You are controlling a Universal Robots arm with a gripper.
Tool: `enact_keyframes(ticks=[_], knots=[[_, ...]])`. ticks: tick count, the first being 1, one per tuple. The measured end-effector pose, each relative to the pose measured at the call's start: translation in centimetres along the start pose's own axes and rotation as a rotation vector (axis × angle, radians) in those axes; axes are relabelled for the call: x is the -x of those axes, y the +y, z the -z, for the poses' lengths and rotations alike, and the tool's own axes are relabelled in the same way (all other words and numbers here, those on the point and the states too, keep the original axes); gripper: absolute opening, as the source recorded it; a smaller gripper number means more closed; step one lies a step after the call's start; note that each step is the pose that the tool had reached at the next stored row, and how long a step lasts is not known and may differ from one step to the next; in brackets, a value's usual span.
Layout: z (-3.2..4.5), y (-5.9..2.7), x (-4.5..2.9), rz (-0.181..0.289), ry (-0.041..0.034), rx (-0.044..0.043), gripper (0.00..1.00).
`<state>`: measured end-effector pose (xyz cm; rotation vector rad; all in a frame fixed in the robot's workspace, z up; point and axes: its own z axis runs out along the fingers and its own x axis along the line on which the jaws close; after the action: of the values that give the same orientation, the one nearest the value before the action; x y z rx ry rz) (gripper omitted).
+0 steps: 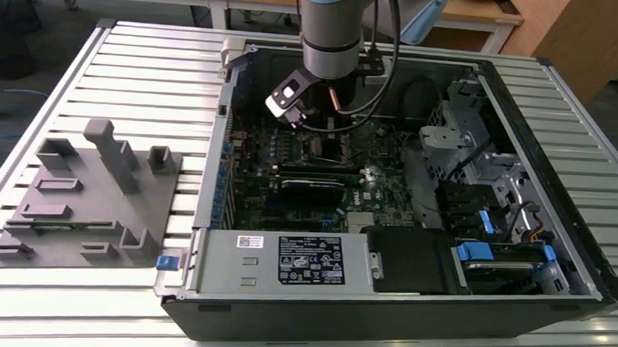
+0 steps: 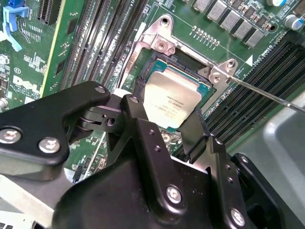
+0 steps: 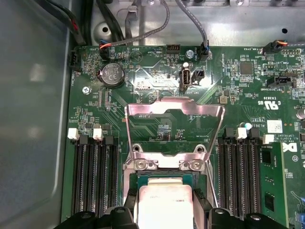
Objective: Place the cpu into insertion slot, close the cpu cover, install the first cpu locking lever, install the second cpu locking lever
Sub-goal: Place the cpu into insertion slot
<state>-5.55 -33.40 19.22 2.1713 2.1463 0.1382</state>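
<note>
Black 2-finger gripper (image 2: 164,114) clamped on silver-grey square metal cpu (image 2: 174,98), gripping opp. edges; cpu over black-rimmed square insertion slot (image 2: 183,58). Silvery metal-frame cpu cover (image 3: 209,110) open, raised off slot, on green motherboard (image 3: 95,119).

The cpu (image 2: 170,101), a flat square chip with a dull silver face, lies level within the black-rimmed insertion slot (image 2: 183,58). The cpu cover (image 3: 174,106), a thin silvery frame with a large cut-out, stands swung open at the slot's edge.
</note>
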Motion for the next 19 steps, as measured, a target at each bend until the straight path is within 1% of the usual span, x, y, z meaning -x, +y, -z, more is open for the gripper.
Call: enact_keyframes(ticks=[5,8,10,13,19], knots=[[-0.04,-0.02,-0.02,0.000,-0.0001,0.0002,0.54],[0.08,0.01,-0.04,0.000,-0.0006,0.0008,0.54],[0.26,0.02,-0.02,0.000,-0.0026,0.0003,0.54],[0.31,0.03,-0.02,0.000,-0.0050,0.0004,0.54],[0.21,0.02,0.03,-0.029,-0.0089,0.0004,0.54]])
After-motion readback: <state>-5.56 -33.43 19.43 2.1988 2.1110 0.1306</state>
